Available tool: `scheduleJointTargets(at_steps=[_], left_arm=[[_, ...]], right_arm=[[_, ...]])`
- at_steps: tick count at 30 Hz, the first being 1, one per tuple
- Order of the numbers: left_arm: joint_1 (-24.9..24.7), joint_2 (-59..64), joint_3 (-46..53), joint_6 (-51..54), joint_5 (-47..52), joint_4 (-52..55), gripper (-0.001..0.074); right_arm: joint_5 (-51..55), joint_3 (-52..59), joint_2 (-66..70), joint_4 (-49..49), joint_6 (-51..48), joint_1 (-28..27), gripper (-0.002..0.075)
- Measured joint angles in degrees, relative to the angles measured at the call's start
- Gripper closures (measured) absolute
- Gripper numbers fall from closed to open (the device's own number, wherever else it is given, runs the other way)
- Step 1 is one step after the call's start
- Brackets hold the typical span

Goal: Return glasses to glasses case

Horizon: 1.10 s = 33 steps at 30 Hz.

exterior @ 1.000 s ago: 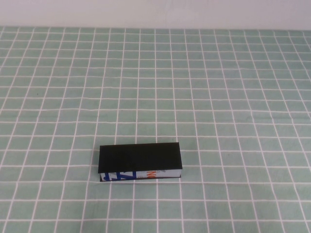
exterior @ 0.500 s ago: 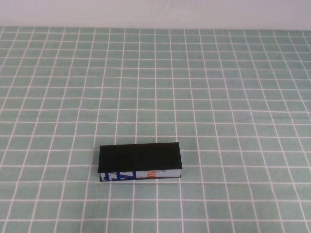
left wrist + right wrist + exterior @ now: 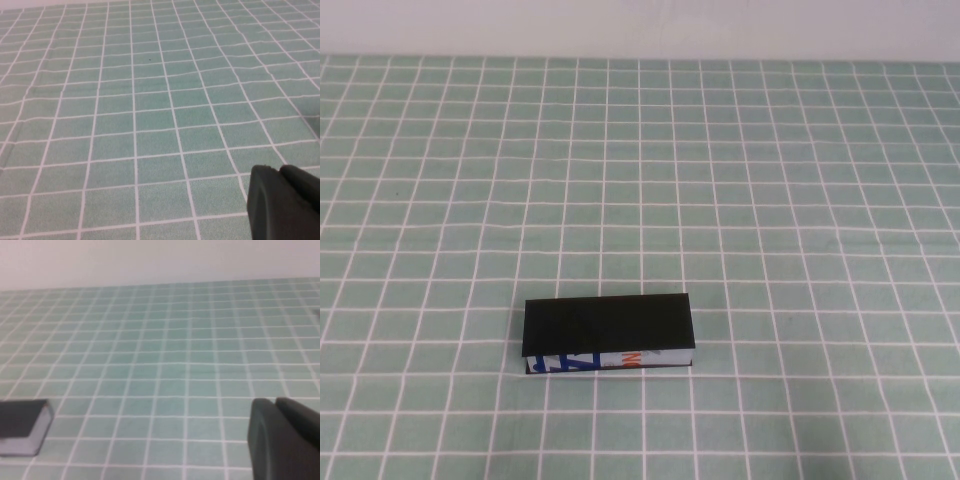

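The glasses case [image 3: 608, 325] lies shut on the green checked cloth, near the front and a little left of centre, its white printed side facing me. One end of it shows in the right wrist view [image 3: 22, 432]. The glasses are not in view. Neither arm shows in the high view. My left gripper [image 3: 280, 170] hovers low over bare cloth with its fingers together and nothing between them. My right gripper [image 3: 275, 402] is also shut and empty, well off to the side of the case.
The green checked tablecloth [image 3: 770, 200] covers the whole table up to the pale wall [image 3: 640, 25] at the back. No other objects show.
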Motion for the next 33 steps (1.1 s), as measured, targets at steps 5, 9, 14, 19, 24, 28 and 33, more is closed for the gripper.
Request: scheduleJointTargets(at_steps=[5, 9, 14, 19, 24, 28, 33], left_arm=[[0.0, 0.0, 0.0, 0.0, 0.1, 0.0, 0.0737], [0.0, 0.0, 0.0, 0.0, 0.1, 0.0, 0.0737], [0.0, 0.0, 0.0, 0.0, 0.1, 0.0, 0.0737], [0.0, 0.0, 0.0, 0.0, 0.1, 0.0, 0.0737], [0.0, 0.0, 0.0, 0.0, 0.2, 0.0, 0.0737], [0.0, -0.1, 0.0, 0.0, 0.2, 0.1, 0.0737], [0.0, -0.1, 0.0, 0.0, 0.2, 0.1, 0.0737]], right_arm=[[0.0, 0.0, 0.0, 0.3, 0.0, -3.7, 0.0739], [0.0, 0.2, 0.0, 0.3, 0.0, -4.5, 0.0739], [-3.6, 4.3, -0.1, 0.3, 0.0, -4.5, 0.0739], [-10.9, 12.8, -0.1, 1.2, 0.0, -4.5, 0.0739], [-12.1, 18.1, -1.1, 1.4, 0.0, -4.5, 0.0739], [-12.1, 18.2, -1.2, 1.2, 0.0, -4.5, 0.0739], [-12.2, 18.2, -1.3, 1.2, -0.2, -4.5, 0.0739]])
